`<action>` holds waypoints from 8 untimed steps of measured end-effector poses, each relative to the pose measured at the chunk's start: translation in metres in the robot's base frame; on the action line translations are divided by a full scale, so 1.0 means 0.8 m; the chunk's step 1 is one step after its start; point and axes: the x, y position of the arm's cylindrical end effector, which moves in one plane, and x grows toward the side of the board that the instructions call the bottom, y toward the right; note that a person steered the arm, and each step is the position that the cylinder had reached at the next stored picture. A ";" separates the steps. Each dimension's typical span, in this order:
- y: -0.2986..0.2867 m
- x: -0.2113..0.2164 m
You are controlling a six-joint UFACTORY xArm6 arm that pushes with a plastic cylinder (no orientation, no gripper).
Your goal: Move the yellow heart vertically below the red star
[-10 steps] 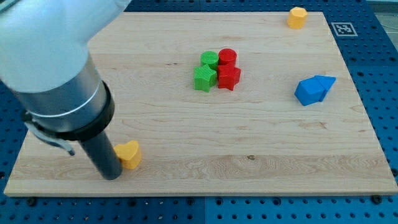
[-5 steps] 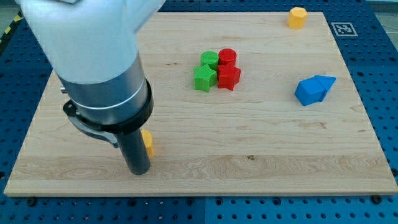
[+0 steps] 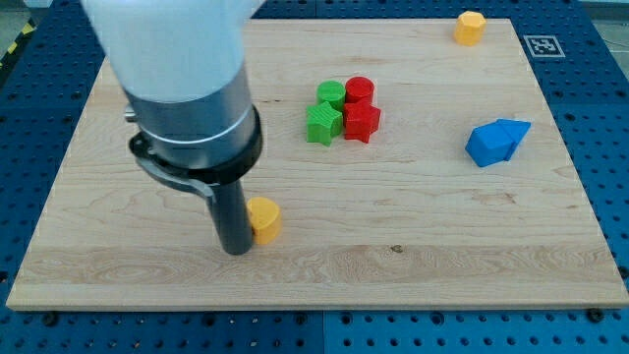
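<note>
The yellow heart [image 3: 263,219] lies on the wooden board [image 3: 442,236], left of centre near the view's bottom. My tip [image 3: 236,250] stands right against its left side, touching it. The red star [image 3: 362,121] sits above and to the right, in a tight cluster with a red cylinder [image 3: 360,90], a green star [image 3: 322,124] and a green cylinder [image 3: 332,95]. The heart is well left of the red star's column.
Two blue blocks [image 3: 496,141] sit together at the view's right. A yellow hexagonal block [image 3: 470,27] sits at the top right corner. The arm's large white and grey body [image 3: 182,79] covers the upper left of the board.
My tip has moved right along the board's lower part, and the yellow heart has slid right with it, from the far left toward the centre.
</note>
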 end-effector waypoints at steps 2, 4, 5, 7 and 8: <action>0.009 -0.026; 0.033 -0.028; 0.033 -0.028; 0.044 -0.044; 0.072 -0.042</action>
